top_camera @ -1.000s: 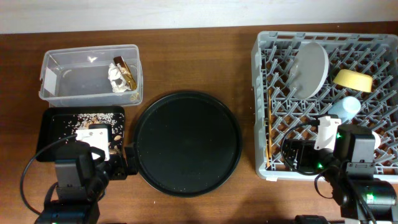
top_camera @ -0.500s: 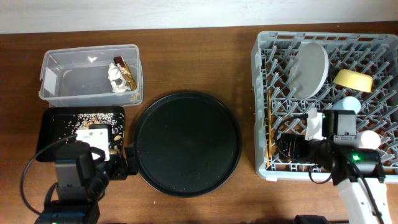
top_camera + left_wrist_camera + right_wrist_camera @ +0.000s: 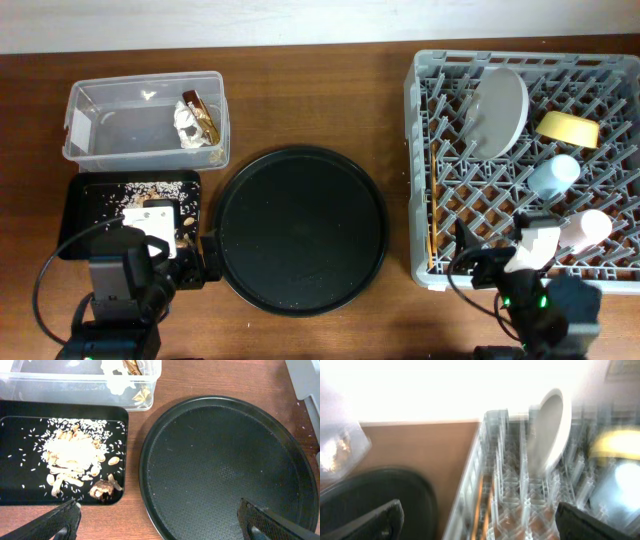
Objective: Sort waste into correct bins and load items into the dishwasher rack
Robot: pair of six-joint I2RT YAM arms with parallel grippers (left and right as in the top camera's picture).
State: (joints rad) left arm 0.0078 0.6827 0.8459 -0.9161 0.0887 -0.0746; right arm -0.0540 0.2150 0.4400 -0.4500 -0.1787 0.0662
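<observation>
Tub stood back left | scrap tray lay before it | round tray sat centre | dishwasher rack stood right, holding plate, bowl, cups

The left arm is held well above the counter at the near left side, and only its dark upper part shows from above. The left tool is spread wide, with its two dark fingertips only in the bottom corners of the wrist view, and it holds nothing. The right arm is at the near right edge, with small green lights on it. The right tool also stands wide apart and empty, and its wrist view is blurred.
</observation>
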